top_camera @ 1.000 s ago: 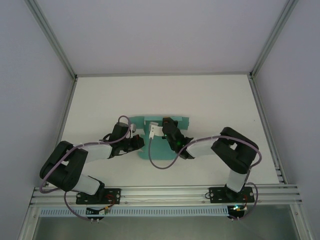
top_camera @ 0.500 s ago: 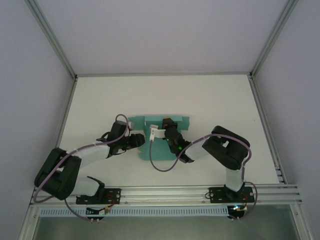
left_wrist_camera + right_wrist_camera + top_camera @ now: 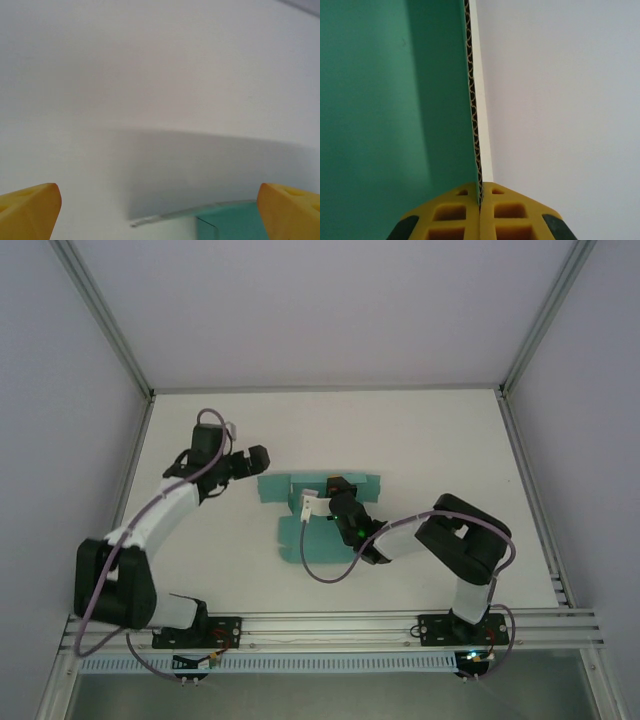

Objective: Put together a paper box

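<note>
The teal paper box (image 3: 296,532) lies as a die-cut card sheet in the middle of the white table, partly folded. My right gripper (image 3: 333,486) is shut on one flap, which stands on edge. In the right wrist view the yellow fingers (image 3: 450,215) pinch that flap's corrugated edge at the right gripper (image 3: 480,200), with the paper box's teal face (image 3: 390,100) to the left. My left gripper (image 3: 257,460) hovers open just off the sheet's far left corner. Its fingertips (image 3: 30,210) stand wide apart around the left gripper's gap (image 3: 160,215), with a corner of the paper box (image 3: 230,224) below.
The white table (image 3: 440,440) is bounded by aluminium frame rails (image 3: 525,480) at the sides and white walls behind. Both arm bases sit on the near rail (image 3: 330,625). A purple cable (image 3: 325,570) loops over the sheet's near edge.
My left gripper has opened, let go of the sheet's left side and swung away to the far left. The right gripper has stayed shut on the flap.
</note>
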Available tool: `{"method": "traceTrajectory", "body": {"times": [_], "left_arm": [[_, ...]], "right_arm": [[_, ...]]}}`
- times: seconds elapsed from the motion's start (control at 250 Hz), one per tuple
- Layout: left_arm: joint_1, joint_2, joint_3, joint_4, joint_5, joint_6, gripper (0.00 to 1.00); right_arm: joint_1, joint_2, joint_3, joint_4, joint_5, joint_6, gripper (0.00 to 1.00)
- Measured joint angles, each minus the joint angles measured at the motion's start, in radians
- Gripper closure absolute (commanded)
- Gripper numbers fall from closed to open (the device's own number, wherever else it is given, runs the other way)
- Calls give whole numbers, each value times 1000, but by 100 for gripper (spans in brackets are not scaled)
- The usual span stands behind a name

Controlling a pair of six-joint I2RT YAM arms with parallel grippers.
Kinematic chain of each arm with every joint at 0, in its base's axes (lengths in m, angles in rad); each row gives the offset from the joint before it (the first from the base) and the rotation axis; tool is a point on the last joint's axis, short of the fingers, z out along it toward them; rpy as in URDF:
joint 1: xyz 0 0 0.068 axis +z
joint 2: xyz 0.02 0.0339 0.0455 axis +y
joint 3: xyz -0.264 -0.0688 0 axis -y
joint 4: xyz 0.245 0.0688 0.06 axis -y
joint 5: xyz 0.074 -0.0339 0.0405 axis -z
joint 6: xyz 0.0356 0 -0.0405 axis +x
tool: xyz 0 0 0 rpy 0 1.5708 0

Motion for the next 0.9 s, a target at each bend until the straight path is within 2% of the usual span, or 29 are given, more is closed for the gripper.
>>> {"method": "traceTrajectory", "body": {"times": [0.116, 0.216, 0.463, 0.507, 0.571, 0.651, 0.902], "left_arm": [[19, 77, 8, -12, 119, 86, 0], [15, 110, 10, -19, 223, 161, 7], [14, 228, 41, -23, 402, 252, 35], [14, 231, 41, -24, 422, 265, 45], [14, 229, 40, -26, 436, 268, 64], [14, 225, 39, -25, 442, 279, 100], [-47, 153, -2, -41, 412, 286, 100]], "right_arm": [[-3, -5, 0, -19, -3, 15, 100], [-6, -5, 0, -19, -3, 23, 100], [-11, -1, 3, -23, -3, 31, 100], [-14, -1, 7, -31, -5, 38, 100], [-20, -1, 11, -42, -6, 47, 100], [-29, -1, 13, -49, -7, 53, 100], [-34, -3, 28, -101, -8, 77, 100]]}}
